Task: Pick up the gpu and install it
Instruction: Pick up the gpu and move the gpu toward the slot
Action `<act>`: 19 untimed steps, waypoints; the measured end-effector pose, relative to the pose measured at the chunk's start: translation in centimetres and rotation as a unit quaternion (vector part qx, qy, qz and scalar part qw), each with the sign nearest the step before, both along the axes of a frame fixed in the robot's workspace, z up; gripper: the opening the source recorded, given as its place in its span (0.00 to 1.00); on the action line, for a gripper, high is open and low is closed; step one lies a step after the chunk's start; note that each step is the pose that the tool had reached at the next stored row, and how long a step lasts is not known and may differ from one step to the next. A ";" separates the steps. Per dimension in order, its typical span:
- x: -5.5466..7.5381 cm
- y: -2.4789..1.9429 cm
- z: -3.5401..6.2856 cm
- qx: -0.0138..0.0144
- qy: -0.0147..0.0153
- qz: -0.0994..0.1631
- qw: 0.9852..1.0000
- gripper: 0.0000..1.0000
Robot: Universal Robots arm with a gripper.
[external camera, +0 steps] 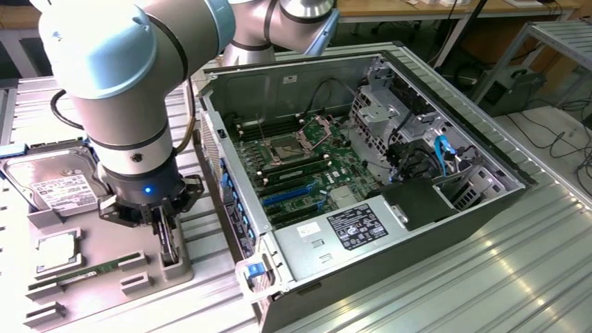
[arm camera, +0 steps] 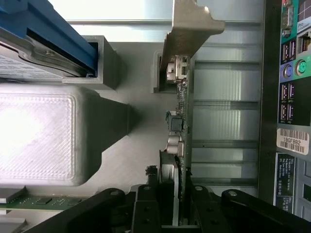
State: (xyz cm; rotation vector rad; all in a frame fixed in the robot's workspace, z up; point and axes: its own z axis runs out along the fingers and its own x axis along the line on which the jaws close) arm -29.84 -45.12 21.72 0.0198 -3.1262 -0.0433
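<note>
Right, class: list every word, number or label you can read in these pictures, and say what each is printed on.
"18GF882": white barcode sticker on the computer case's back panel.
"Pro": cut-off label by the ports there.
Too small to read: hard drive label, power supply label, dark sticker beside the barcode.

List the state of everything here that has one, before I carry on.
gpu: standing on edge in its slot on the fixture, not lifted.
gripper: low over the gpu's edge.
computer case: side open, motherboard exposed.
blue expansion slots: empty.
hard drive: seated in its holder.
RAM stick: resting on the fixture.
</note>
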 end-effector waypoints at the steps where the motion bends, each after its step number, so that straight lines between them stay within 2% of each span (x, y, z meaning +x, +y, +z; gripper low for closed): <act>1: 0.0 0.00 0.00 0.000 0.000 0.000 1.000 0.31; 2: 0.0 0.00 0.00 0.000 0.000 0.000 1.000 0.28; 9: 0.0 0.00 0.03 0.000 0.000 0.000 1.000 0.28; 19: 0.0 0.00 0.95 0.000 0.000 0.000 1.000 0.28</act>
